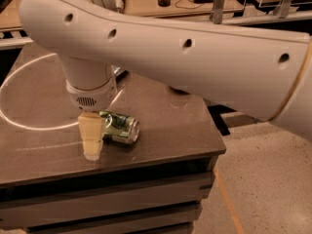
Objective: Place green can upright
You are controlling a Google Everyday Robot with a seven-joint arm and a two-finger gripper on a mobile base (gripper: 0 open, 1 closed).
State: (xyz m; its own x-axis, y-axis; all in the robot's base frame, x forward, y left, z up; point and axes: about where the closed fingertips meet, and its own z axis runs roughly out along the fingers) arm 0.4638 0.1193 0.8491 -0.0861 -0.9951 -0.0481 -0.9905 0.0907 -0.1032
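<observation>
On the dark table (170, 130), green can (120, 127) lying sideways, pincer (91, 139) at one end, spread cannot be told.

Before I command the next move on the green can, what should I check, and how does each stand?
1. The shiny green metal can upright: not ok, it lies on its side.
2. Can well inside the edges of the dark tabletop: ok.
3. The gripper lowered at the can, covering one end: ok.
4. Grasp secure: cannot tell.
5. Table behind the can free: cannot tell, the white arm hides it.
</observation>
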